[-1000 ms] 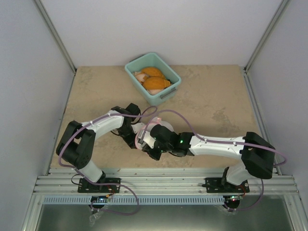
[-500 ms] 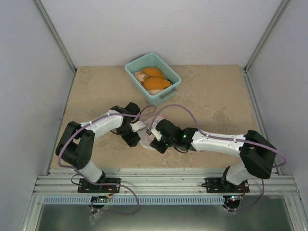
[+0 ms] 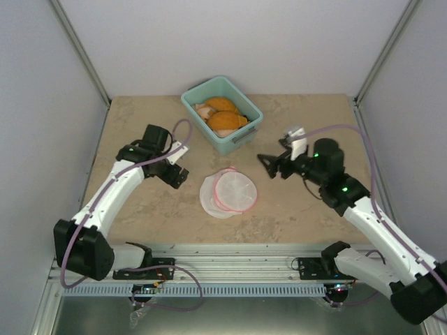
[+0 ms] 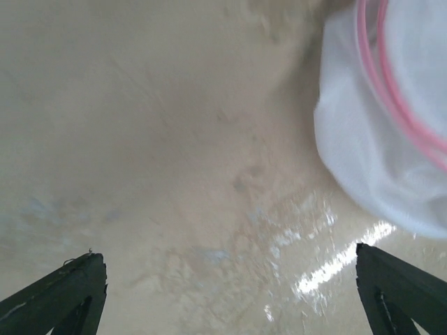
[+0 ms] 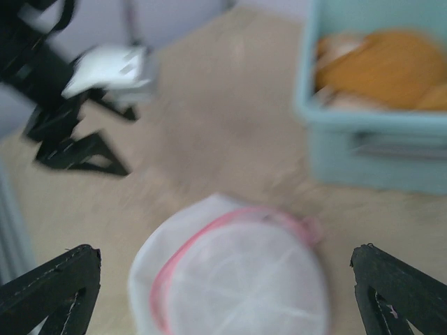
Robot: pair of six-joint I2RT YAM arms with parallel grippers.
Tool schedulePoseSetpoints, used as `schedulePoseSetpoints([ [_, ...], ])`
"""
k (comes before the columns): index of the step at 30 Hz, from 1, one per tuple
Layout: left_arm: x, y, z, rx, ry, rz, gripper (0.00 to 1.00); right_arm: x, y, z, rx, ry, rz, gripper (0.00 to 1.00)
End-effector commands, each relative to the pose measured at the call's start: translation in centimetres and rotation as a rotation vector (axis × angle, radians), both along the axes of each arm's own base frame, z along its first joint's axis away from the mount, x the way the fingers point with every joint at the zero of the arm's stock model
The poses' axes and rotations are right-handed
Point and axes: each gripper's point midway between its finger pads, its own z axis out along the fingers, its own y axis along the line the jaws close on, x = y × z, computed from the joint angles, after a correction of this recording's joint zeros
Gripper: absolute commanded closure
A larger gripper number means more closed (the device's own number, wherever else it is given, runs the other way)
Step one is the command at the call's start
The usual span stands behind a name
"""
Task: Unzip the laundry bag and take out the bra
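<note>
Both arms have pulled away from the laundry bag point(image 3: 229, 192) they crowded over half a second ago: the left arm point(image 3: 115, 185) has swung out to one side and the right arm point(image 3: 363, 213) to the other, which leaves the pouch uncovered and lying by itself on the worktop point(image 3: 140, 125). The left jaws are released, their dark wedge-shaped fingertips point(image 4: 63, 293) set wide at the bottom corners of the left wrist view and grasping nothing. The bag lies ahead of them and off to their right, touching neither tip. The right jaws are likewise spread and empty. In the blurred right wrist view the bag sits ahead of them, roughly centred between the two tips and clear of both. The pouch is round and softly domed, made of thin white see-through mesh, with a pink zipper band point(image 3: 222, 200) looping around its rim and a flatter white layer spilling out on the side nearer the left jaws. Whether the zip is open I cannot tell. The worktop is a beige, mottled, stone-like slab with a glossy sheen close to the left jaws. Beyond the bag, well apart from both jaws, stands a teal plastic bin point(image 3: 246, 134) with rounded corners, which holds smooth orange curved pieces point(image 3: 225, 120).
</note>
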Motion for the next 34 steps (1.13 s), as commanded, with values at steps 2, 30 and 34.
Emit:
schedulePoseSetpoints([
  [2, 3.4, 1.9, 5.9, -0.087, -0.152, 0.094, 0.01, 4.7, -8.5, 0.4, 0.039, 0.022, -0.195, 0.02],
  [30, 9.4, 9.8, 2.2, -0.429, -1.022, 0.583, 0.01, 6.0, -27.9, -4.8, 0.159, -0.322, -0.924, 0.02],
  [34, 8.9, 9.8, 2.0, -0.443, -1.059, 0.575, 0.01, 5.9, -27.7, -5.4, 0.149, -0.324, -0.915, 0.02],
])
